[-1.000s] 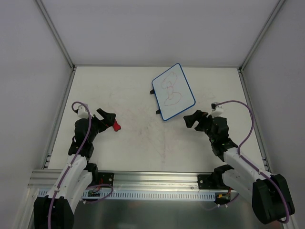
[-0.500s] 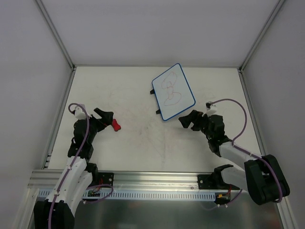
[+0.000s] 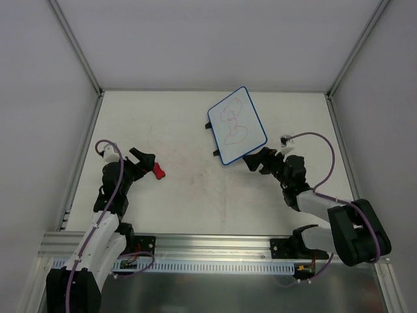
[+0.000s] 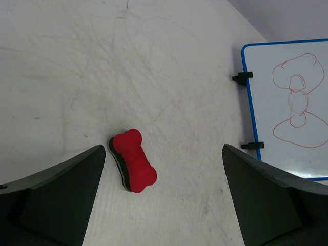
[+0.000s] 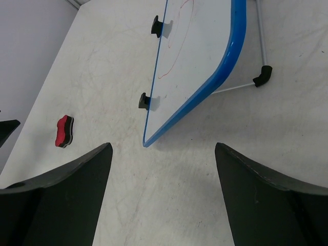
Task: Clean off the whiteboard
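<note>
Currently both arms are low over the table (image 3: 195, 215), which is walled on the left, right and far sides, with metal rails along the left and right edges. Count: one whiteboard (image 3: 236, 126), one red eraser (image 3: 158, 171), two grippers. The whiteboard sits right of centre toward the far wall, rotated, with one red scribble on it. Its two black tabs (image 3: 208, 125) are on the edge facing table centre. Right wrist view shows the board (image 5: 200, 56) tilted up on a thin wire leg with a black foot (image 5: 262, 75). The right gripper (image 5: 163, 148) has its jaws spread wide, holding nothing. The board's near blue corner is just ahead of the gap, and I can't tell if it touches. The left gripper (image 4: 161, 154) is also fully spread and holding nothing. The bone-shaped eraser (image 4: 132, 160) lies flat just ahead, nearer the left finger (image 4: 61, 195), not gripped. A wide strip of bare, faintly smudged tabletop runs between eraser and board. The eraser is well apart from the left rail.
</note>
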Controlling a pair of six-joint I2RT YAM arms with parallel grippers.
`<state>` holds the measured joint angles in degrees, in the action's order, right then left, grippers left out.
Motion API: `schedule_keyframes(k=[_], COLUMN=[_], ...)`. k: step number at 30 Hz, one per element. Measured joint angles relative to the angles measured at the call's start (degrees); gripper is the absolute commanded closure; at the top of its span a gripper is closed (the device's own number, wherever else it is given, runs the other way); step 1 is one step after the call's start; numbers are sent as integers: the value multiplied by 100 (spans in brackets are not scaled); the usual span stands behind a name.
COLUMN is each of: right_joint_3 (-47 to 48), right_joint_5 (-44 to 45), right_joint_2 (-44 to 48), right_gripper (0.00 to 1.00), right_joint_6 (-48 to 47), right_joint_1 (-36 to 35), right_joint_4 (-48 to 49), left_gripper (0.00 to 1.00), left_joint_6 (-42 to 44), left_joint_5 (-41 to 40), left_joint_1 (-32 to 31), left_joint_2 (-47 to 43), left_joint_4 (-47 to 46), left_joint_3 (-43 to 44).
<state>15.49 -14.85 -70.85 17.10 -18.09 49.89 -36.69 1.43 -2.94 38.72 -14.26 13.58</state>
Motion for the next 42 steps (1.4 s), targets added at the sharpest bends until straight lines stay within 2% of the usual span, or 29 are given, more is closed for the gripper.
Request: schedule_keyframes(k=[2, 3, 4, 7, 9, 14, 19, 21, 28, 30, 42], right_joint_3=[66, 125, 186, 387, 503, 702, 706, 713, 804, 807, 807], right_joint_5=[2, 7, 9, 26, 20, -17, -17, -17, -61, -83, -527], right_joint_2=[-136, -232, -313, -605, -807, -1152, -1178, -1239, -1735, -1781, -2199], right_gripper=[20, 28, 32, 36, 44, 45, 50, 56, 57, 62, 64], right_joint_6=[17, 28, 24, 90, 127, 221, 229, 227, 330, 374, 1132], right_joint_1=[0, 0, 0, 0, 0, 0, 2, 17, 118, 155, 739], right_joint_4=[20, 37, 48, 186, 291, 525, 699, 767, 1036, 1097, 1930], left_gripper=[1, 1, 1, 1, 1, 1, 1, 1, 1, 1, 1], left_joint_6=[2, 2, 2, 2, 2, 2, 0, 0, -15, -42, -151], left_joint_5=[0, 0, -2, -2, -9, -22, -28, -33, -48, -90, -352], left_joint_1=[0, 0, 0, 0, 0, 0, 0, 0, 0, 0, 0], left_joint_2=[26, 28, 28, 26, 24, 35, 125, 160, 304, 363, 544], left_joint_4=[-2, 2, 0, 0, -2, 4, 37, 55, 94, 153, 601], left_joint_3=[0, 0, 0, 0, 0, 0, 0, 0, 11, 33, 317])
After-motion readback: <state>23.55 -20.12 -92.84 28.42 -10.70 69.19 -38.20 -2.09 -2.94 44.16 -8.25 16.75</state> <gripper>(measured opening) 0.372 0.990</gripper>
